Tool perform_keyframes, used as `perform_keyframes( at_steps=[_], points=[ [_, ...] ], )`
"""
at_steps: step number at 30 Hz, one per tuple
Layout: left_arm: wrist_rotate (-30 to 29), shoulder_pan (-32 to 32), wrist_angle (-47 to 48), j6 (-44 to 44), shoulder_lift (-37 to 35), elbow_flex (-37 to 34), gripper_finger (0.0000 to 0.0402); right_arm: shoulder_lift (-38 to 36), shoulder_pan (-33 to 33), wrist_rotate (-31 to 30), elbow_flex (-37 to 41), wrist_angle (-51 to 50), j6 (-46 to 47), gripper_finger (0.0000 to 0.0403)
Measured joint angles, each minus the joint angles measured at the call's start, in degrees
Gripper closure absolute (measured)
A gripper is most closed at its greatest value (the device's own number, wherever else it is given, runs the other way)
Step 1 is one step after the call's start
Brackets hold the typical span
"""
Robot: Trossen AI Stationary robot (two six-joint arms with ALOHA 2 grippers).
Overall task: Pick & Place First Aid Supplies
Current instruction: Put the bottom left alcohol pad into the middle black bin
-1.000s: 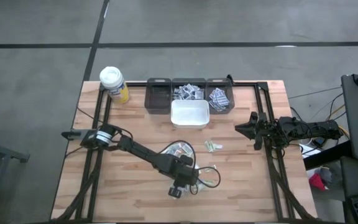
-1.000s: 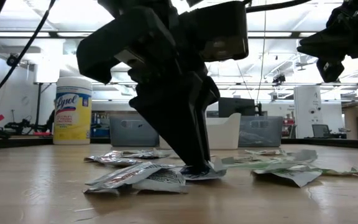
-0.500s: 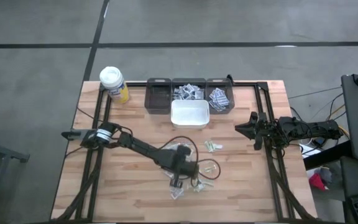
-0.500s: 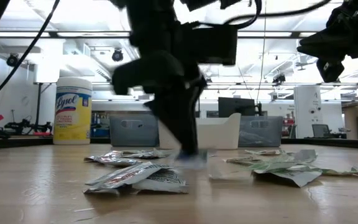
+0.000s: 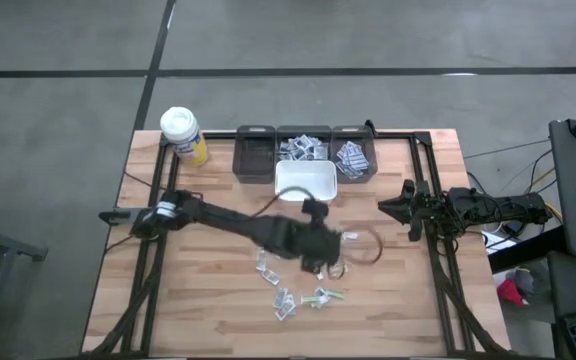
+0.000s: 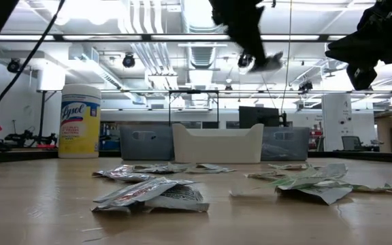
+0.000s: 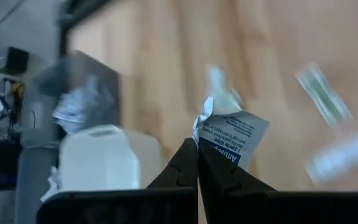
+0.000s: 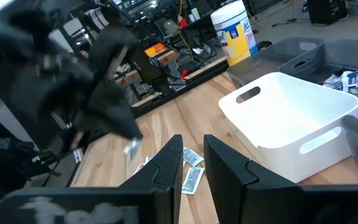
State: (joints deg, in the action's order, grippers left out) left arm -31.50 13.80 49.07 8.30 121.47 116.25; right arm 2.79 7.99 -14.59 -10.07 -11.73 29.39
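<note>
My left gripper (image 5: 340,241) hangs well above the table's middle, just near of the white bin (image 5: 305,184), shut on one white packet with blue print (image 7: 232,132). The low view shows that gripper (image 6: 252,62) high up, the packet (image 6: 272,61) sticking out beside it. Several other first aid packets lie flat on the wood (image 5: 286,304) (image 6: 152,193) (image 6: 308,181). My right gripper (image 5: 400,208) is parked at the right edge; its own view shows it (image 8: 194,163) open with nothing between its fingers. My left gripper pinches the packet by one edge (image 7: 206,138) between its two shut fingertips. The rest of the packet sticks out beyond the tips. The fingers slant downward toward the right side of the table. The packet is lifted clear of the table.
Three grey bins (image 5: 254,155) (image 5: 303,150) (image 5: 353,157) stand in a row behind the white bin; two hold packets. A white-lidded yellow bottle (image 5: 183,135) stands at the far left corner. A black cable loop (image 5: 368,247) hangs beside the left wrist.
My left gripper has shut on a packet in the pile near the table's front, then risen steeply and swung toward the far right, toward the white bin, tipping from steeply down to a slant. The packet has been lifted clear; the other packets lie uncovered.
</note>
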Motion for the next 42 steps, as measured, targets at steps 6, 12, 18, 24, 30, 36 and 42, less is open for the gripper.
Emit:
perform_keyframes(
  at_steps=[6, 12, 18, 24, 30, 36, 42],
  points=[
    [-2.2, -6.4, -7.3, -4.1, 0.0, 4.9, 0.0401, 0.0, 0.0, 0.0, 0.0, 0.0, 0.0, 0.0339],
    [-2.2, -14.9, -9.5, -9.6, 0.0, 5.8, 0.0401, 0.0, 0.0, 0.0, 0.0, 0.0, 0.0, 0.0339],
    [-2.0, -24.0, -9.4, -12.2, 0.0, 5.4, 0.0401, 0.0, 0.0, 0.0, 0.0, 0.0, 0.0, 0.0339],
    [2.5, -32.3, -9.4, -6.4, 0.0, 5.3, 0.0401, 0.0, 0.0, 0.0, 0.0, 0.0, 0.0, 0.0339],
    [10.3, -37.2, -9.1, 6.1, 0.0, 3.9, 0.0401, 0.0, 0.0, 0.0, 0.0, 0.0, 0.0, 0.0339],
    [16.0, -40.7, -7.8, 9.4, 0.1, -1.8, 0.0401, 0.0, 0.0, 0.0, 0.0, 0.0, 0.0, 0.0339],
    [17.6, -43.1, -8.1, 8.7, 0.2, -8.4, 0.0401, 0.0, 0.0, 0.0, 0.0, 0.0, 0.0, 0.0339]
  ],
)
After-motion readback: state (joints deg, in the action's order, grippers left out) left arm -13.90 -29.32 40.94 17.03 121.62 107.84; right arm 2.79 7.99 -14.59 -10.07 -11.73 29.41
